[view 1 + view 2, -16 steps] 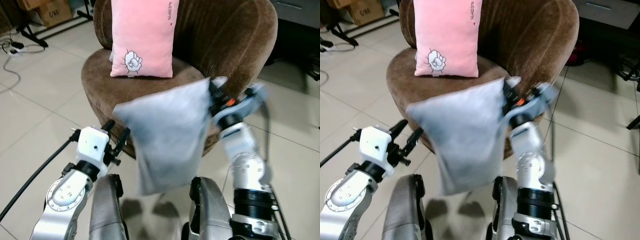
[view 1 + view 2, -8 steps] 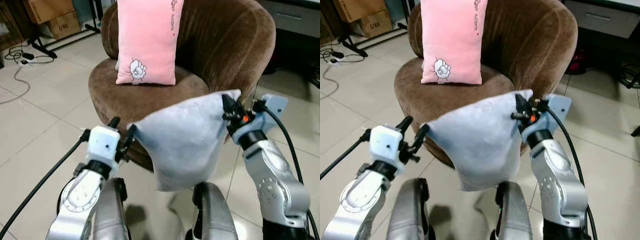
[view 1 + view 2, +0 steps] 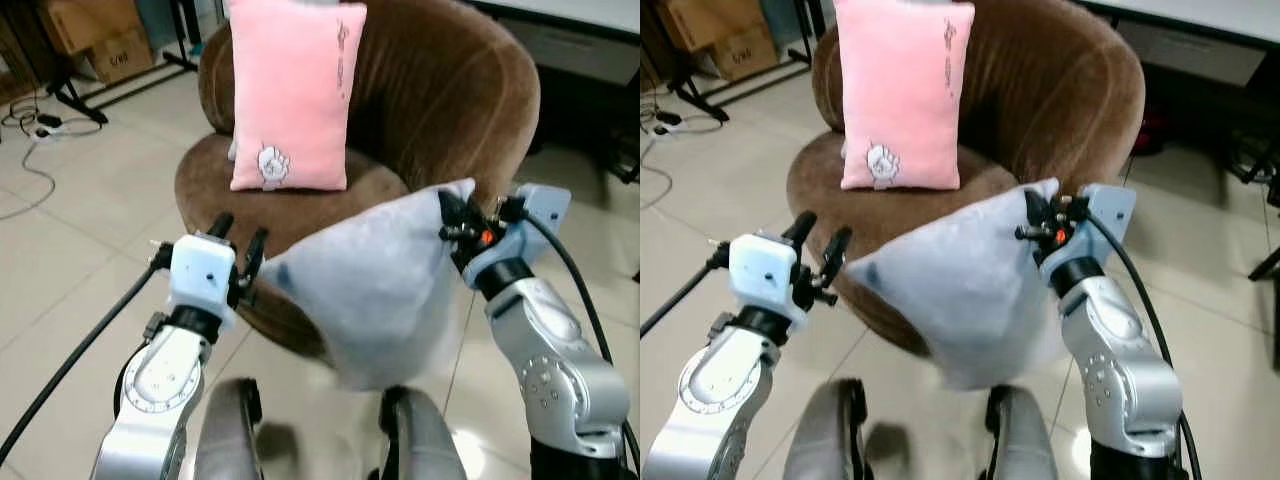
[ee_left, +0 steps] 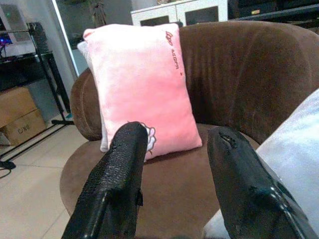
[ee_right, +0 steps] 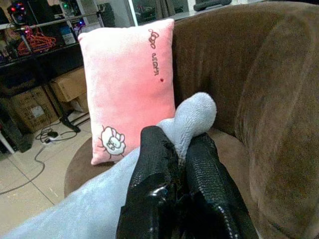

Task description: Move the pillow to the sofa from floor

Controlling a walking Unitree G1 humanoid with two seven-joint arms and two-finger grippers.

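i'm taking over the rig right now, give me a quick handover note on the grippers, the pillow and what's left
Right gripper: shut on a corner of the grey pillow, holding it up off the floor in front of the brown round sofa chair.
Left gripper: open, holding nothing, beside the pillow's other edge and pointing at the seat.
Pink pillow: already upright on the seat against the backrest.
Done: grey pillow picked up and brought to the front edge of the seat.
Left: carry it over the seat, most likely to the bare part beside the pink pillow, set it down and open the right fingers.
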